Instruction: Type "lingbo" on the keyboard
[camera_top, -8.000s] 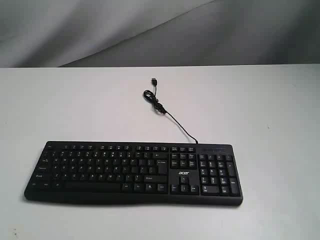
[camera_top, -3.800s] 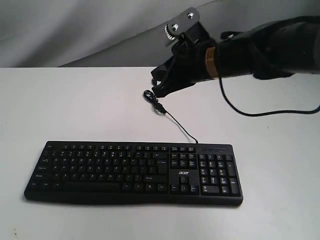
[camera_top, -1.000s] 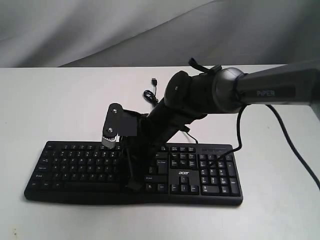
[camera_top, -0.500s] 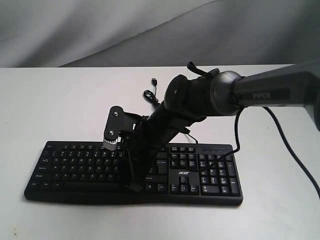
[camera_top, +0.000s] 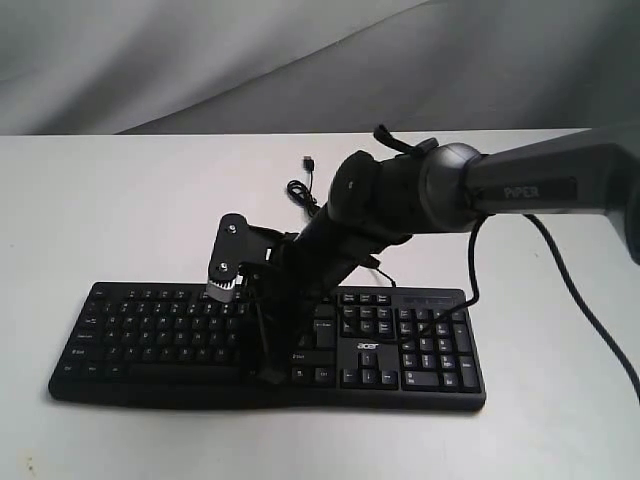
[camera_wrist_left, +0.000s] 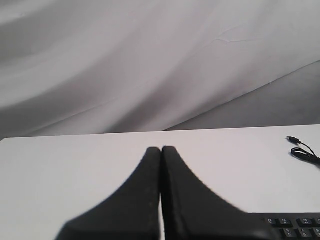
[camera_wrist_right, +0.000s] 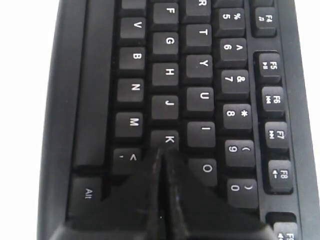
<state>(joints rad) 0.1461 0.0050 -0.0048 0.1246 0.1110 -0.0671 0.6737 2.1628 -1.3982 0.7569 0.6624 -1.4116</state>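
Note:
The black keyboard (camera_top: 150, 330) lies flat near the table's front edge, with its "acer" logo (camera_top: 367, 347) right of the letter keys. My right gripper (camera_top: 270, 376) reaches in from the right and points down at the right part of the letter block, shut and empty. In the right wrist view its joined tips (camera_wrist_right: 164, 151) sit at the edge of the K key (camera_wrist_right: 170, 140), beside the O key (camera_wrist_right: 206, 168); the key under the fingers is hidden. My left gripper (camera_wrist_left: 161, 149) hangs shut and empty over bare table, off the keyboard's (camera_wrist_left: 295, 225) left end.
The thin black USB cable (camera_top: 300, 190) coils behind the keyboard, and its plug (camera_top: 308, 160) lies on the white table (camera_top: 120, 210). A grey cloth backdrop (camera_top: 200, 60) hangs behind the table. The right arm's own cable (camera_top: 560, 270) droops at the right.
The right arm came in from the back right and lowered onto the keyboard. Over the last second its fingertips shifted only slightly toward the right. The keyboard has not moved.

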